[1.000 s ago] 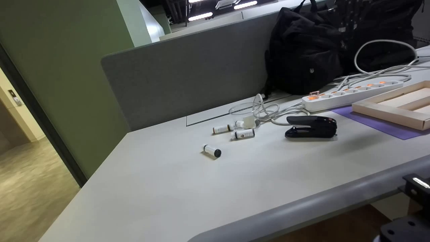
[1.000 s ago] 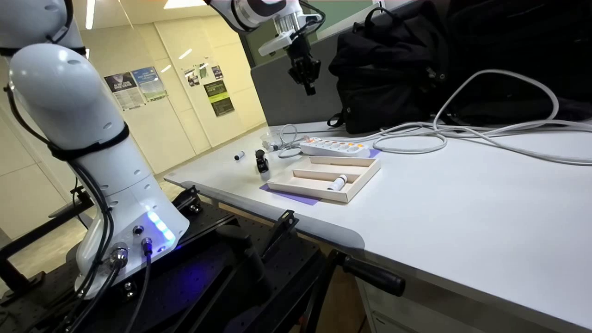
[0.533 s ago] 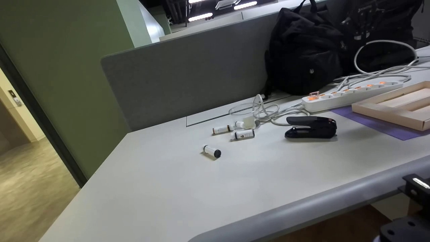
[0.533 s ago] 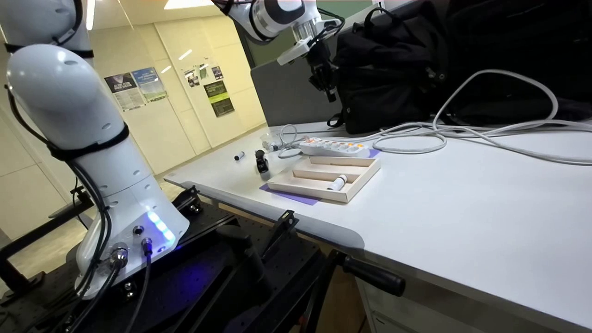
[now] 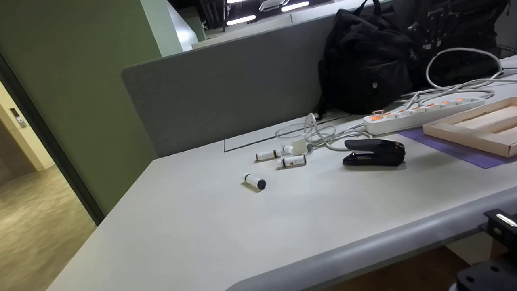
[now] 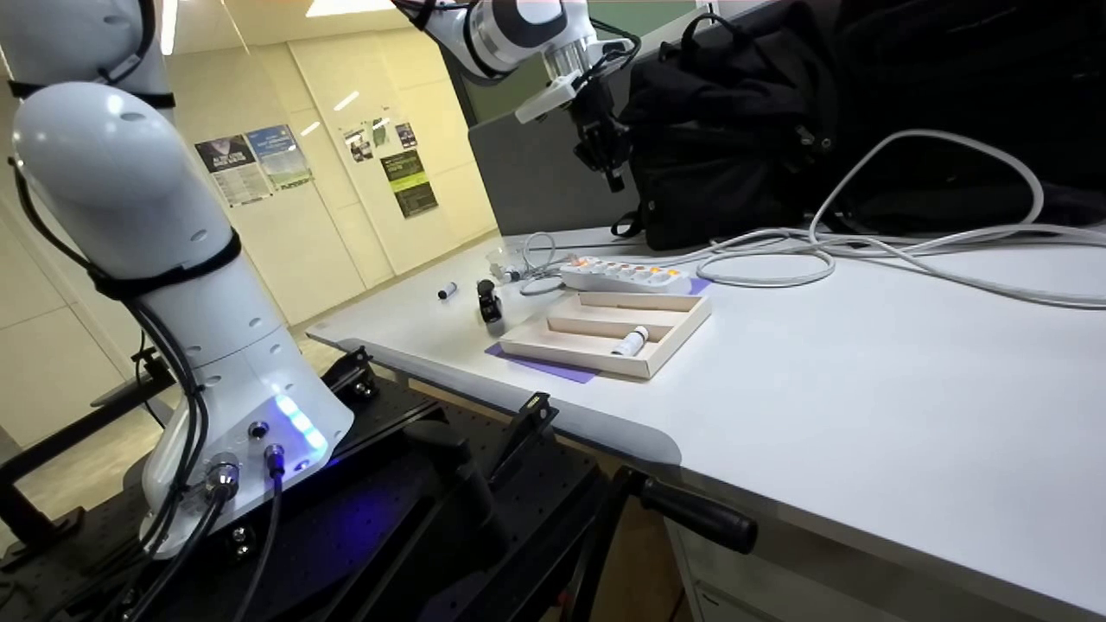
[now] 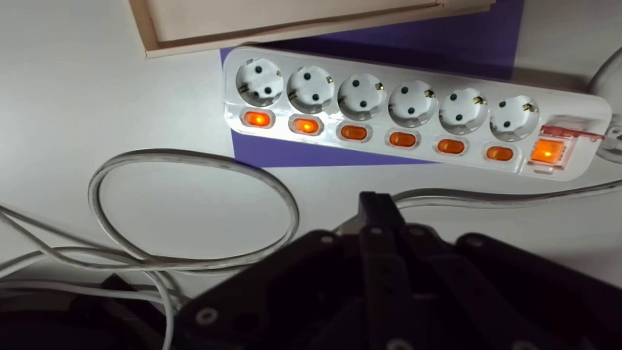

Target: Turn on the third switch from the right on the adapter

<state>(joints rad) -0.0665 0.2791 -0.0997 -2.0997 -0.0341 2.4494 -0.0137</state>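
"One white worktop [image 6: 864, 371], then. What stands on it, biggest first?"

"A black backpack [image 6: 717, 147] on the far side, in both exterior views. In an exterior view, a pale wooden tray [image 6: 575, 356] sits nearer, partly on a purple sheet [image 6: 544, 367]."

"Where's the adapter [image 7: 417, 116]?"

"Just beyond the tray, lying flat, partly over that same sheet."

"And the pincer [image 7: 381, 209]?"

"Up above the worktop, apart from the adapter, its two fingertips touching each other."

"Smaller things?"

"Left of the tray there's a black stapler [image 5: 373, 152], and farther left some small bottles [image 5: 292, 161] lie on their sides. Another bottle [image 6: 631, 341] is in the tray's near compartment."

"What about the switches [image 7: 402, 139]?"

"In the wrist view, the larger switch [image 7: 547, 151] at the right end glows orange. Of the six small ones, the two leftmost glow; the other four look dim."
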